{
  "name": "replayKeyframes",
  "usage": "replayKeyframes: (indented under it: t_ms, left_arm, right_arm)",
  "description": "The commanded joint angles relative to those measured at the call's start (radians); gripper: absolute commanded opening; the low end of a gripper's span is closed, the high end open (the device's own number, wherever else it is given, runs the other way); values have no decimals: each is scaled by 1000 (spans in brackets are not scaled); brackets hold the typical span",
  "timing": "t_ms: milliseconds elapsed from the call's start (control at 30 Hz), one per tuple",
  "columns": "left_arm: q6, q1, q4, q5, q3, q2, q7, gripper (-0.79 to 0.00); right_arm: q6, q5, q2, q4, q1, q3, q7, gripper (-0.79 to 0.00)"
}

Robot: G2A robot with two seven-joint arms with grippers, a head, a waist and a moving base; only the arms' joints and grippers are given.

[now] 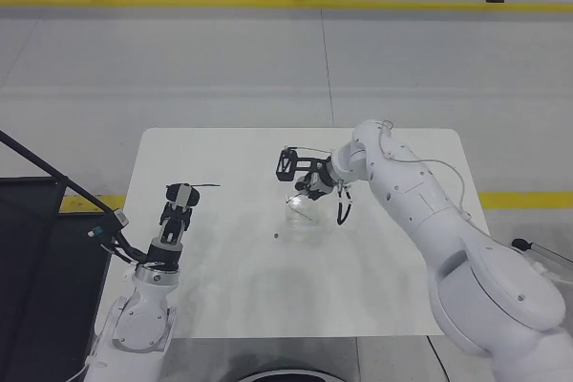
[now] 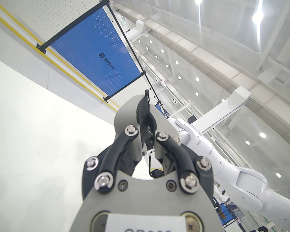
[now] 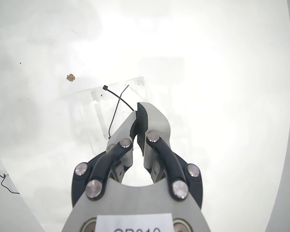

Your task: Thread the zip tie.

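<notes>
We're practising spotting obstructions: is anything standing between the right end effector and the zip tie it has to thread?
Nothing visible does. The right end effector is shut on the zip tie itself, gripping its strap over a clear plastic block on the table.

Right gripper (image 3: 137,108): fingers of brushed grey metal with a satin finish. Pads (image 3: 141,121) black, ribbed, rubbery, matt. Linkage arms smooth black, with polished, glossy bolt heads.

Zip tie (image 3: 116,95), running out from between the closed jaws: thin black plastic with a slight sheen.

Clear block (image 3: 135,85), just beyond the jaw tips: transparent plastic, glossy, edges frosted.

Table (image 3: 220,49), under the jaws: white, smooth, matt.

Left gripper (image 2: 145,100): same satin metal and ribbed black pads. Black strand (image 1: 208,185) nipped at its jaw tips looks like matt plastic.
</notes>
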Motion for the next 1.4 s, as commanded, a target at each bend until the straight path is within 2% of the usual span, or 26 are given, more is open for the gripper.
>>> replayKeyframes:
  t_ms: [0,400,700,1033,1367]
  left_arm:
    - [0,0,0,0,0,0,0,-785]
    - [0,0,0,0,0,0,0,-785]
    - [0,0,0,0,0,0,0,-785]
    - [0,0,0,0,0,0,0,-785]
    - [0,0,0,0,0,0,0,-785]
  right_arm:
    - [0,10,12,-54,-12,7,31,-785]
    - [58,72,111,-331,-94,71,247,-785]
    - [121,108,168,-439,-139,78,309,-785]
    - [136,142,188,-467,-142,75,324,-785]
    - [198,132,170,-445,-141,67,328,-785]
